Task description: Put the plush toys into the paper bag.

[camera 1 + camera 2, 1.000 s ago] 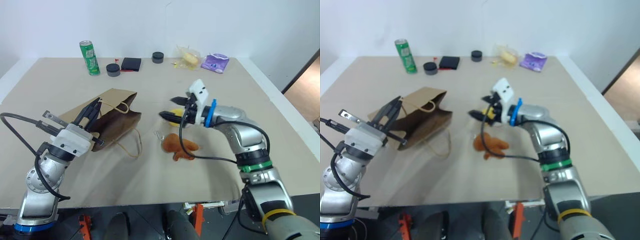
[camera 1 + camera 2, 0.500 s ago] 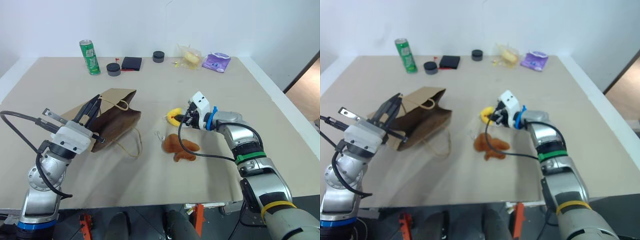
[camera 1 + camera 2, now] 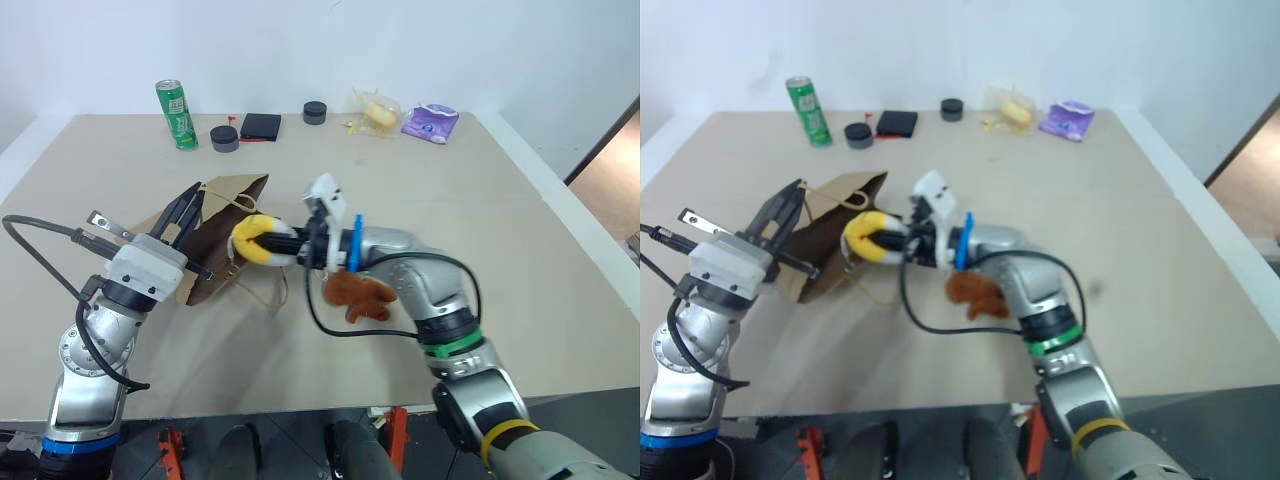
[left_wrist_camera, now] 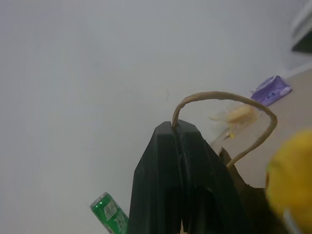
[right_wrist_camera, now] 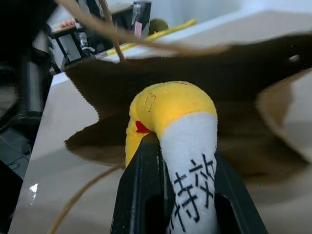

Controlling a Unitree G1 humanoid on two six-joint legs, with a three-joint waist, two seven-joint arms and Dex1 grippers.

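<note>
Since the right tool is clenched on the egg toy just at the bag mouth, which the shut left tool lifts by one handle, the toy may catch the rim and drop on the desk beside the brown toy.

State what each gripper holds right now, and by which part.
Left gripper: shut on the paper bag, by one twine handle. Right gripper: shut on the yellow-and-white plush toy, pinched at its white end.
</note>
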